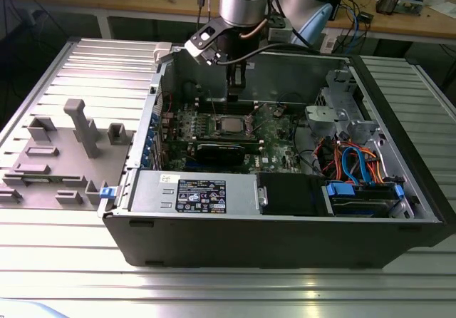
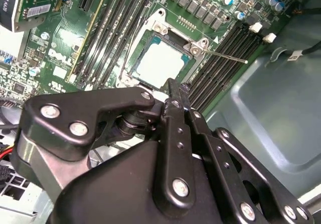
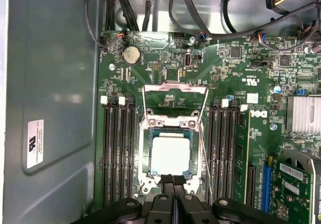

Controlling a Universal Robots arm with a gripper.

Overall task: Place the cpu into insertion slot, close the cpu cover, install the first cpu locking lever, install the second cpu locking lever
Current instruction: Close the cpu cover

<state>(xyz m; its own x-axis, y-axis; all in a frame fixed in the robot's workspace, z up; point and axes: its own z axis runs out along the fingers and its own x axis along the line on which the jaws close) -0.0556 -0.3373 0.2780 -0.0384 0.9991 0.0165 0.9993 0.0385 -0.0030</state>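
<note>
your black gripper (image 3: 173, 180) has its fingertips pressed together on nothing visible, at the edge of the square silver-rimmed insertion slot (image 3: 147, 186). the thin silver-grey cpu (image 3: 170, 155) lies in that slot, with the silvery windowed cpu cover (image 3: 170, 127) still raised beside it. a thin wire locking lever (image 2: 230, 58) stands loose. slip off it and you could gouge the green circuit board (image 3: 230, 68) in the open grey computer case (image 1: 285, 232).

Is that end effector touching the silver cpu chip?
Apart. The exterior view shows the end effector hanging above the cpu, with a gap between them.
</note>
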